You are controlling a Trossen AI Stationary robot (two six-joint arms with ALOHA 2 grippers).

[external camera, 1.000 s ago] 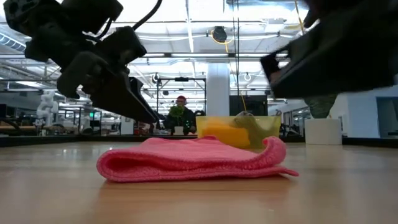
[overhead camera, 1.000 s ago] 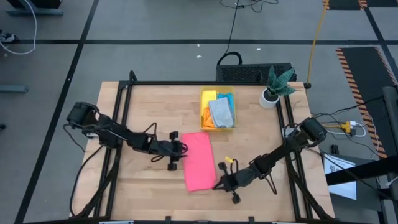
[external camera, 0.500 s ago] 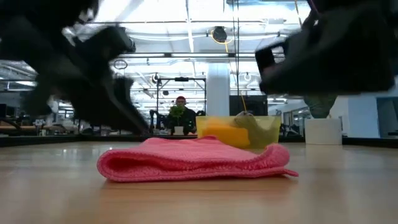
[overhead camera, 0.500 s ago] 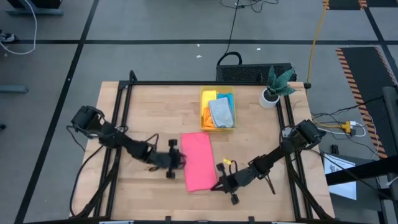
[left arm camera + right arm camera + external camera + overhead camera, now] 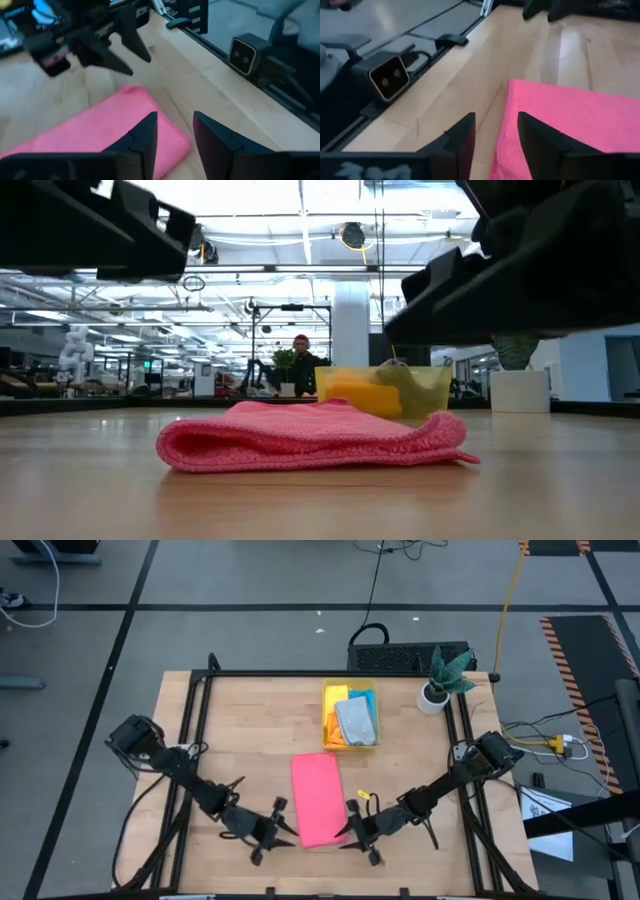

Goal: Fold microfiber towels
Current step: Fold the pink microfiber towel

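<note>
A pink towel (image 5: 318, 798), folded into a long rectangle, lies flat on the wooden table (image 5: 230, 720); it also shows in the low view (image 5: 310, 435). My left gripper (image 5: 285, 831) is open at the towel's near left corner (image 5: 182, 142), its fingers (image 5: 145, 135) well above the table. My right gripper (image 5: 350, 829) is open at the towel's near right corner (image 5: 512, 85), one finger (image 5: 540, 137) over the pink cloth (image 5: 570, 117) and one over bare wood. Neither touches the cloth.
A translucent yellow bin (image 5: 350, 718) at the table's far middle holds yellow, orange, blue and grey towels. A potted plant (image 5: 442, 680) stands at the far right corner. A black frame (image 5: 200, 710) runs around the table. Bare wood lies to the towel's left and right.
My left gripper has gone from beside the middle of the towel's left edge toward the table's near edge, ending at the towel's near left corner. The pink towel has stayed where it was.
</note>
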